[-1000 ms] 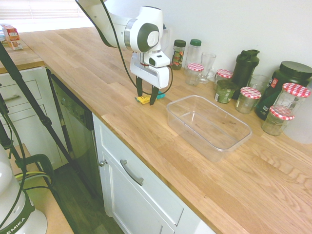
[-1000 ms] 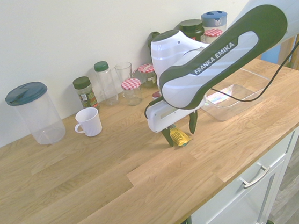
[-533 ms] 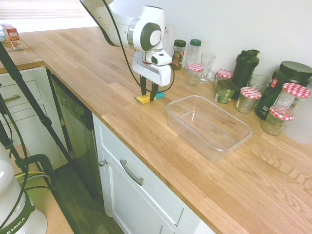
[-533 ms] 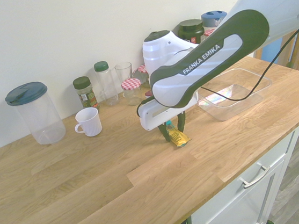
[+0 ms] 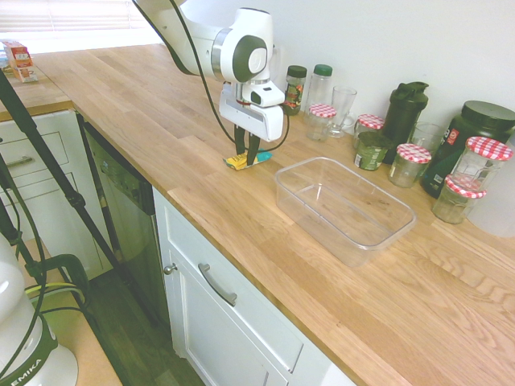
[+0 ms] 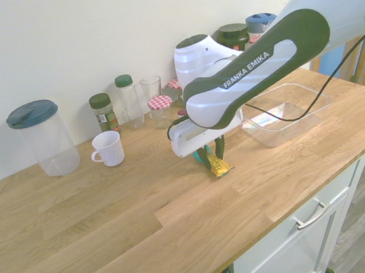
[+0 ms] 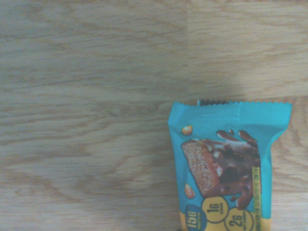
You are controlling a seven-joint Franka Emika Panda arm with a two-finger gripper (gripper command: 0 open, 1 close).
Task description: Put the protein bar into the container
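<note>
The protein bar [image 5: 244, 159] lies flat on the wooden countertop [image 5: 145, 121], directly under my gripper [image 5: 246, 154], so there is no sideways offset left to close. In the first exterior view its long axis runs from a yellow end nearer the counter's front edge to a teal end [image 5: 263, 156] pointing toward the container [image 5: 344, 207]. The dark fingers come down on either side of the bar's middle, across the short width, which is the grip I want. They look drawn in tight on the wrapper, and I read them as clamped on the bar, though neither outside view shows the contact cleanly. In the second exterior view the bar [image 6: 217, 165] sits at the fingertips and appears tipped slightly off the wood, but I can't be sure. The wrist view shows the teal end and part of the yellow section of the wrapper [image 7: 226, 163] over bare wood grain.

The container stands just beside, along the counter and open at the top, with nothing in it that I can see. Between bar and tub the surface is bare. The jars and bottles [image 5: 322, 121] line the wall behind, well clear of a straight carry. My main concern is clearing the tub's near rim [image 5: 282, 181] on the way in, so I judge a lift before travelling sideways is needed.
</note>
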